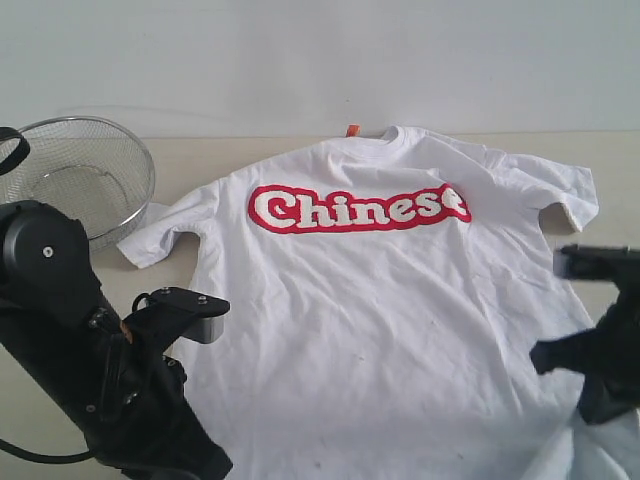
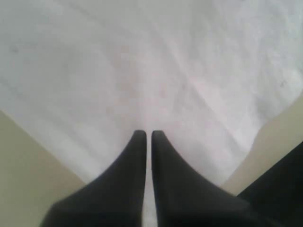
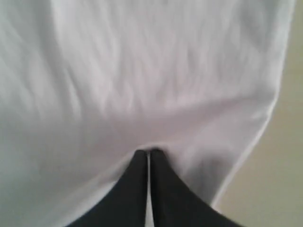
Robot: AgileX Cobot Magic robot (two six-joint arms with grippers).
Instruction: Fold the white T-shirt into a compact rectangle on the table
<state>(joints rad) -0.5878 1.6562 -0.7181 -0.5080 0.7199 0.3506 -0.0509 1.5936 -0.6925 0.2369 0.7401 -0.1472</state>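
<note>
- Wire-mesh basket [image 1: 85, 175]: round, metal, fine open weave, standing on the counter at the far left. Its rim sits just beside the shirt's left sleeve.
- Left arm [image 1: 100, 380]: black, jointed, low at the near-left corner and angled in toward the shirt's lower hem.
- Left pincer [image 2: 147, 134]: two smooth black tapered fingers, brought together with only a hairline slit between them. The tips lie over white cloth near a hem corner. Whether cloth is pinched cannot be told.
- White T-shirt [image 1: 380, 300]: soft cotton, lightly creased, spread front-up across the middle of the counter, collar to the far side, both short sleeves out.
- Lettering [image 1: 358, 208]: white, outlined in red, reading "Chinese" across the chest.
- Neck tag [image 1: 352, 129]: small, orange, at the collar.
- Counter [image 1: 200, 160]: flat, pale beige, matt.
- Wall [image 1: 300, 60]: plain, pale, behind the counter.
- Right arm [image 1: 600, 350]: black, at the right edge over the shirt's lower right side.
- Right pincer [image 3: 148, 152]: fingers closed together, tips meeting a puckered stretch of cloth. A grip cannot be confirmed.
</note>
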